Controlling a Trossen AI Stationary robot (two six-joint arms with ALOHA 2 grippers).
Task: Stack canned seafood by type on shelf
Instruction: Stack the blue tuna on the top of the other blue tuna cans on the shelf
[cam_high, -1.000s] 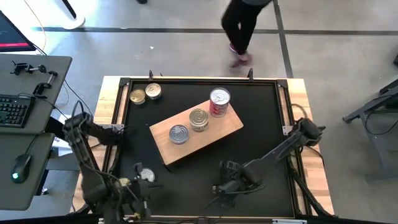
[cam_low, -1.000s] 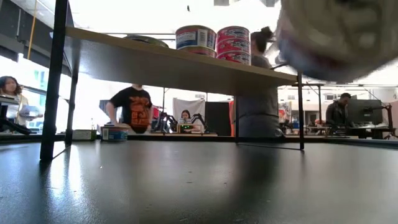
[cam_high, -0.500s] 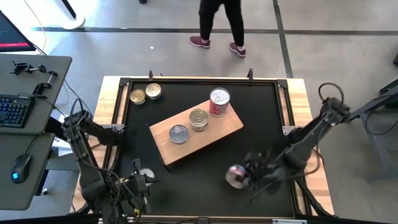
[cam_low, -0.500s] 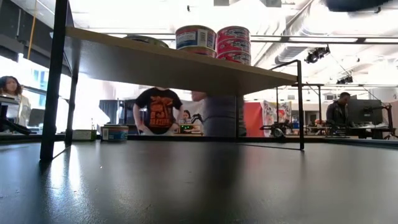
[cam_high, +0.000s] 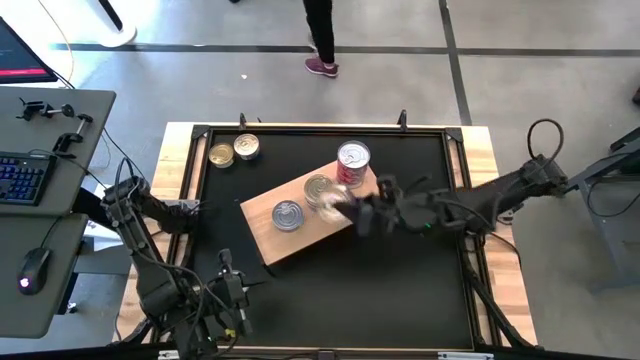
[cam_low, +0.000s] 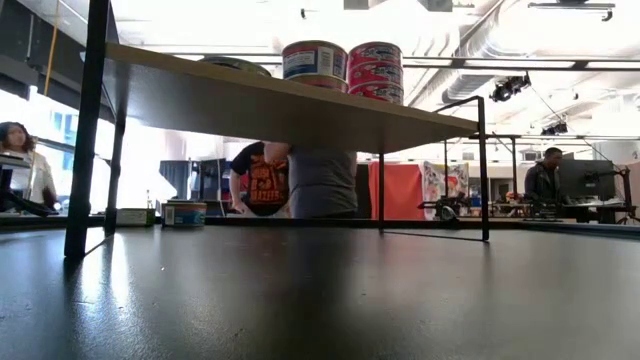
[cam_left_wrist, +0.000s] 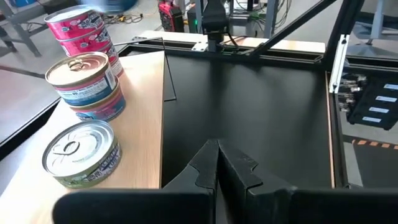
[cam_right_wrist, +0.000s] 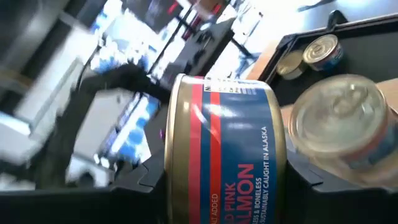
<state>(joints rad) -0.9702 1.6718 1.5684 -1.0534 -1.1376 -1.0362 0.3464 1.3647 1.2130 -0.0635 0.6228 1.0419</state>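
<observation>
Over the wooden shelf (cam_high: 315, 213), at the middle of the overhead frame, your right gripper (cam_high: 352, 212) carries a salmon tin (cam_right_wrist: 217, 149), its fingers clamped on the tin's two flat ends as the wrist camera shows, the blue-and-red label lying sideways. The shelf sits askew on the black table (cam_high: 400, 290). On it stand a silver-topped tin (cam_high: 287, 215) at lower left, a two-tin stack (cam_high: 320, 190) at centre and a taller red-labelled stack (cam_high: 352, 163) at upper right. Two more tins (cam_high: 233, 151) wait on the table at upper left.

You should treat the tin as rigid and fairly dense for its size: it will not crush, but its smooth metal ends can slide in the fingers. Hold it across the flat ends, and keep it level before setting it down flat, since a tilted tin may roll or knock a stack.

Your left gripper (cam_left_wrist: 217, 165) rests near the frame's lower left, fingers pressed together on nothing.
</observation>
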